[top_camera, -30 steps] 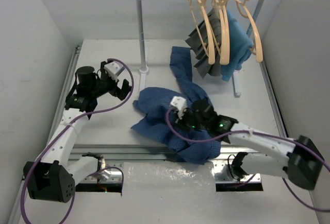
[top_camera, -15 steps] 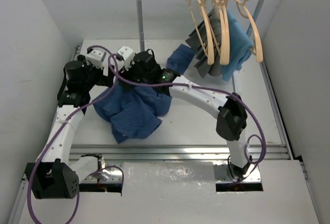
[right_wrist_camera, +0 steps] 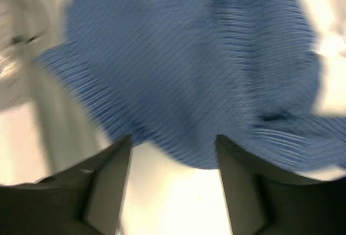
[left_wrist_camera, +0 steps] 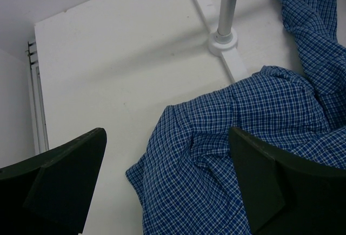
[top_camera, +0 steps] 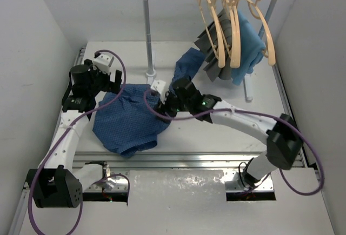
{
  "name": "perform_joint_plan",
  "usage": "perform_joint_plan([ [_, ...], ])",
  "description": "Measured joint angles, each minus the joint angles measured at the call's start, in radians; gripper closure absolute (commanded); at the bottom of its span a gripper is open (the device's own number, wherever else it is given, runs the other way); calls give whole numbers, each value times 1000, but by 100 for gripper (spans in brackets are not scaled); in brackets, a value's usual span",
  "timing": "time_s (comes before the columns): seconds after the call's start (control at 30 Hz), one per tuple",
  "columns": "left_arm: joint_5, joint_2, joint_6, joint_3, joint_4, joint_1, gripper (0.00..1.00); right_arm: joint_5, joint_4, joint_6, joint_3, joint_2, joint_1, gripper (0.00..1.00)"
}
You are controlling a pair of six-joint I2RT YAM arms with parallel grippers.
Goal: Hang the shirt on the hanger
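Note:
The dark blue checked shirt lies crumpled on the table's left-centre, one sleeve trailing up towards the rack. My left gripper hovers over its upper-left edge. In the left wrist view this gripper stands wide open above the cloth, gripping nothing. My right gripper is at the shirt's right edge. Its wrist view is blurred: this gripper is open over bare table, with the shirt just beyond the fingertips. A pale tan hanger hangs on the rail among several alike.
The rack's white post and foot stand just behind the shirt. A light blue garment and a grey pleated one hang on the rail at right. White walls close in on both sides.
The right gripper carried the shirt from front centre to the left, let go and drew back to the middle. The shirt now lies spread at left-centre. The left arm barely moved.

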Motion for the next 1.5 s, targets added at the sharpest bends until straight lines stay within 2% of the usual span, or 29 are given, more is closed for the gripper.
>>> perform_joint_plan([
  [0.03,2,0,5,-2,-6,0,6,-49,19,-22,-55,-42,10,47],
  [0.1,7,0,12,-7,-18,0,6,-123,73,-60,-123,-79,28,52],
  [0.17,10,0,19,-15,-32,0,7,-166,127,-98,-209,-82,73,38],
  [0.2,11,0,21,-19,-42,0,7,-176,141,-109,-227,-71,86,38],
  [0.23,11,0,24,-24,-53,0,7,-186,153,-129,-237,-45,105,34],
  [0.47,-6,-4,39,-79,-116,0,7,-214,201,-202,-191,169,193,31],
  [0.63,-8,-35,53,-99,-159,0,7,-206,231,-220,-189,205,222,29],
  [0.73,-3,-47,56,-99,-165,0,7,-145,306,-220,-189,231,229,31],
  [0.87,17,-51,58,-99,-188,0,7,-47,402,-222,-188,280,228,43],
  [0.97,30,-56,64,-99,-208,0,7,46,446,-237,-185,316,228,66],
  [1.0,37,-58,67,-98,-217,0,7,73,453,-238,-184,326,228,85],
  [1.07,63,-60,82,-98,-241,0,7,133,470,-247,-187,335,228,99],
  [1.2,154,-60,131,-84,-317,0,10,191,463,-220,-190,305,228,100],
  [1.3,272,-60,184,-39,-407,0,11,214,405,-161,-153,246,225,100],
  [1.5,418,-69,212,97,-487,8,11,154,248,19,115,187,135,100],
])
